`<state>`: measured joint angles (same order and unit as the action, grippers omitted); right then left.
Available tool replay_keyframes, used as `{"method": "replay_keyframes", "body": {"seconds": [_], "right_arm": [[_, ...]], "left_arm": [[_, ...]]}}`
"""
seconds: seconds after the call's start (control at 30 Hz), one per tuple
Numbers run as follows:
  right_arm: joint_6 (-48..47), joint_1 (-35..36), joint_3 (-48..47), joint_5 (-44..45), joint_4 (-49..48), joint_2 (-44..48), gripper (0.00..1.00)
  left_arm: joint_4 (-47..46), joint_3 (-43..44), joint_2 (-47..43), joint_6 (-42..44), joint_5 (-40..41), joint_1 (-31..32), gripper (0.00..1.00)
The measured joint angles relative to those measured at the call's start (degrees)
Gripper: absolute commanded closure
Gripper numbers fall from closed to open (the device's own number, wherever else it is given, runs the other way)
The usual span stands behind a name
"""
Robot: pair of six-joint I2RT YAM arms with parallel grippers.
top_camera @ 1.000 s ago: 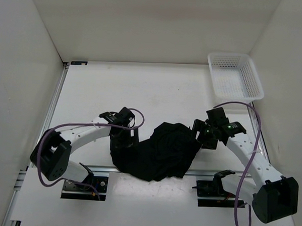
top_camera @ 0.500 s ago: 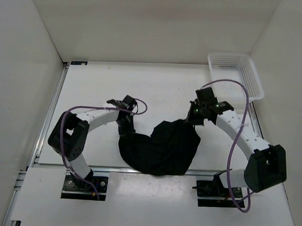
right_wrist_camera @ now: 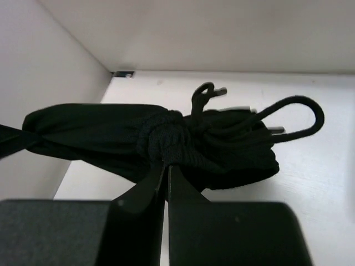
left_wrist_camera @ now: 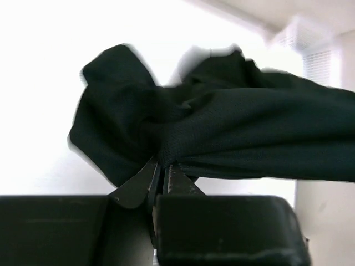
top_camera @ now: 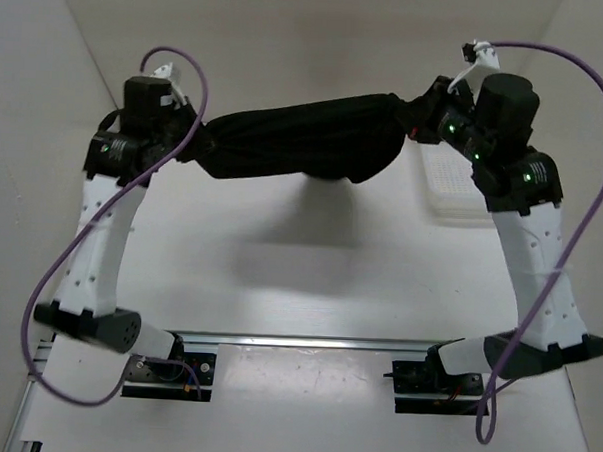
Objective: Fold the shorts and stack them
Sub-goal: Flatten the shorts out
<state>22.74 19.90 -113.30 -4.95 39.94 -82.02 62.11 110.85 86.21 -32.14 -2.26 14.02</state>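
Observation:
The black shorts (top_camera: 305, 136) hang high above the table, stretched into a bunched band between both raised arms. My left gripper (top_camera: 192, 146) is shut on the left end of the shorts (left_wrist_camera: 222, 133), with cloth puffing out past the jaws. My right gripper (top_camera: 414, 121) is shut on the right end of the shorts (right_wrist_camera: 166, 138), where the gathered waistband and the loops of the thin drawstring (right_wrist_camera: 294, 119) show. The middle of the shorts sags a little.
A white mesh basket (top_camera: 454, 183) stands at the back right of the table, partly hidden behind the right arm. White walls close in the left, back and right sides. The shorts cast a shadow on the tabletop (top_camera: 300, 266).
Both grippers closed on the ends of the shorts low on the table, then both arms rose and spread apart, lifting the shorts off the table and stretching them out.

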Motion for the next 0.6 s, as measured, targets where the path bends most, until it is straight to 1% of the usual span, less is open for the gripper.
{"method": "replay_keyframes", "body": {"seconds": [0.03, 0.07, 0.1, 0.13, 0.17, 0.2, 0.23, 0.27, 0.33, 0.37, 0.4, 0.43, 0.47, 0.5, 0.53, 0.57, 0.6], "right_arm": [[-0.5, 0.1, 0.7, -0.5, 0.0, 1.8, 1.00], [-0.9, 0.5, 3.5, -1.2, -1.2, 4.6, 1.00], [-1.2, 0.5, 6.7, -1.4, -2.1, 7.2, 1.00], [-1.5, 0.6, 13.2, -1.6, -5.2, 11.4, 0.90], [-1.7, 0.7, 19.4, -1.3, -7.0, 15.2, 0.51], [-2.0, 0.9, 26.8, -0.8, -8.3, 19.1, 0.33], [-2.5, 0.9, 33.8, 0.1, -9.2, 22.8, 0.19], [-2.6, 1.1, 40.5, 1.1, -10.0, 25.8, 0.13], [-2.8, 0.9, 51.7, 3.0, -9.5, 29.1, 0.13], [-2.7, 0.7, 55.1, 3.7, -8.1, 28.8, 0.13], [-2.4, 0.6, 57.0, 4.2, -6.6, 27.4, 0.24], [-2.1, 0.1, 57.8, 4.9, -4.7, 25.0, 0.34], [-1.7, -0.3, 57.8, 5.2, -2.8, 22.4, 0.43], [-1.3, -0.6, 57.7, 5.6, -1.8, 19.9, 0.51], [-0.7, -0.9, 57.3, 5.9, -0.3, 17.9, 0.61], [-0.6, -1.2, 57.1, 6.1, 0.7, 16.6, 0.61], [-0.1, -1.2, 57.1, 6.0, 1.6, 15.9, 0.61]], "left_arm": [[-0.2, -0.9, -2.9, 0.0, -0.4, -0.6, 0.90], [-1.3, -2.9, -6.0, 0.0, -0.9, -0.9, 0.86], [-3.1, -6.6, -9.7, 0.2, -1.5, -1.0, 0.69], [-4.0, -10.7, -13.4, 0.3, -2.4, -0.9, 0.40], [-4.6, -15.0, -16.7, 0.5, -3.0, -0.7, 0.15], [-6.4, -20.6, -20.1, 0.1, -3.5, -0.7, 0.00], [-7.8, -26.6, -23.3, -0.5, -3.7, -0.7, 0.00], [-7.9, -31.5, -25.3, -0.9, -4.0, -0.8, 0.00], [-8.1, -40.6, -26.0, -1.5, -4.5, -1.1, 0.00], [-8.0, -43.9, -24.7, -1.7, -4.8, -1.2, 0.05], [-7.9, -46.1, -22.7, -1.9, -4.9, -1.2, 0.11], [-7.9, -48.0, -20.3, -2.1, -5.0, -1.2, 0.21], [-7.9, -49.4, -18.3, -2.4, -5.0, -1.3, 0.44], [-7.6, -50.1, -16.9, -2.5, -5.0, -1.3, 0.57], [-7.5, -50.4, -16.2, -2.6, -5.0, -1.4, 0.67], [-7.3, -50.4, -16.0, -2.7, -4.9, -1.4, 0.71], [-7.4, -50.4, -16.3, -2.5, -4.8, -1.4, 0.78]]}}
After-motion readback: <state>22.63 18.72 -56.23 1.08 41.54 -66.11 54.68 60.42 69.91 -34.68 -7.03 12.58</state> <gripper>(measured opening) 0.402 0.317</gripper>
